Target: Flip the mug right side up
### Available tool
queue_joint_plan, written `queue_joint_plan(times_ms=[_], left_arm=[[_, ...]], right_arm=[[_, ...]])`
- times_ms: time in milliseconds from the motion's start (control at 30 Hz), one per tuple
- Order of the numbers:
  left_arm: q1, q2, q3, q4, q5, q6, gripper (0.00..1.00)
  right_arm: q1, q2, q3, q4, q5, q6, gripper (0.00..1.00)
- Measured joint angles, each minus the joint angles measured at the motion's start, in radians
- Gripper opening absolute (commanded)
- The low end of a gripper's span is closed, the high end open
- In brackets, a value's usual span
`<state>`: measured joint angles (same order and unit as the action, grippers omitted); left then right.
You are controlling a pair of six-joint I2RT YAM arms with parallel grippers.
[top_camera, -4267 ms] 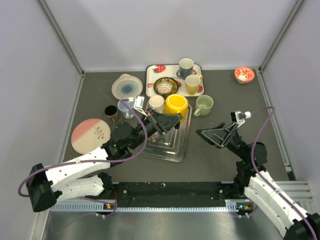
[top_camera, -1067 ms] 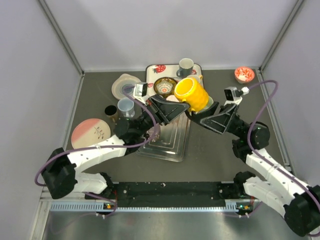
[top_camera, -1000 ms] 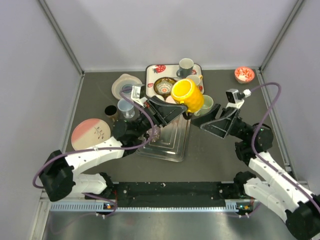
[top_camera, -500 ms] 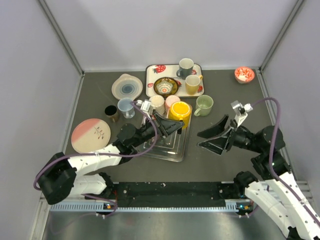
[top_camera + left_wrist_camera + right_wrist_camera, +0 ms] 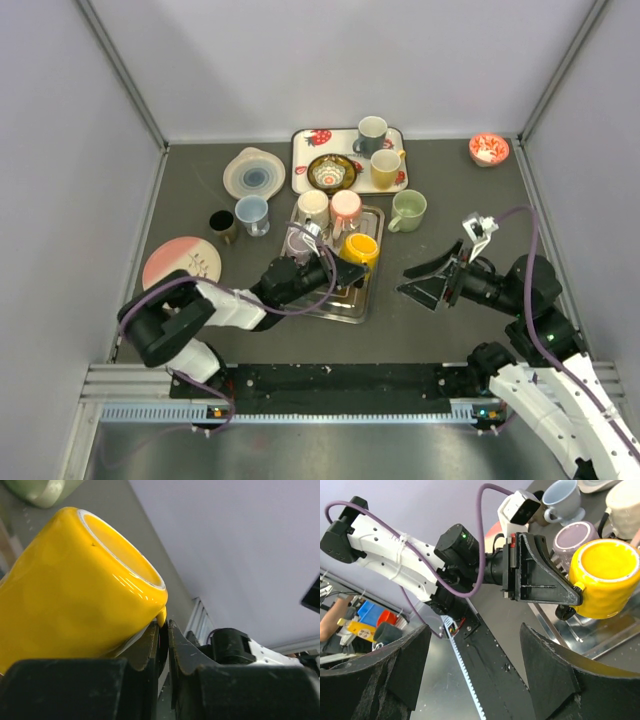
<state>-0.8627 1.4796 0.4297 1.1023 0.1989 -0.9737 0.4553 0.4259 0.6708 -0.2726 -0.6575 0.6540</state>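
The yellow mug point(image 5: 360, 247) sits low on the metal drying tray point(image 5: 335, 306), its mouth facing down. My left gripper point(image 5: 347, 269) reaches in from the left and is shut on the mug's near side. In the left wrist view the mug point(image 5: 75, 580) fills the left, and the gripper point(image 5: 166, 626) pinches a yellow nub of it between nearly touching jaws. The right wrist view shows the mug point(image 5: 605, 577) with its closed base up. My right gripper point(image 5: 420, 282) hangs open to the right of the tray, holding nothing, and appears as point(image 5: 476, 635).
An upturned purple mug point(image 5: 297, 240), a cream cup point(image 5: 313, 205) and a pink cup point(image 5: 346, 205) crowd the tray's far end. A green mug point(image 5: 408, 210) stands to the right. A strawberry tray point(image 5: 310, 140) with mugs lies behind; plates point(image 5: 180, 265) are at the left.
My left gripper has brought the yellow mug down from high over the back cups onto the metal tray, mouth down. The right arm has pulled back to the right and lower.
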Motion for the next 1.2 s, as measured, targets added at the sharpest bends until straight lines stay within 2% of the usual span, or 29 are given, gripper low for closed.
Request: queue_joint_plan(times_ms=[400, 733, 800, 1200], left_arm=[[0.045, 0.241, -0.005, 0.097, -0.005, -0.068, 0.0], [0.075, 0.32, 0.009, 0.201, 0.013, -0.103, 0.0], [0.077, 0.321, 0.009, 0.203, 0.021, -0.103, 0.07], [0.079, 0.25, -0.05, 0.174, 0.037, -0.086, 0.2]], right_arm=[[0.0, -0.027, 0.019, -0.122, 0.058, -0.068, 0.72], [0.0, -0.027, 0.019, -0.141, 0.07, -0.087, 0.72], [0.0, -0.027, 0.019, -0.141, 0.071, -0.088, 0.72], [0.0, -0.027, 0.019, -0.141, 0.082, -0.097, 0.72]])
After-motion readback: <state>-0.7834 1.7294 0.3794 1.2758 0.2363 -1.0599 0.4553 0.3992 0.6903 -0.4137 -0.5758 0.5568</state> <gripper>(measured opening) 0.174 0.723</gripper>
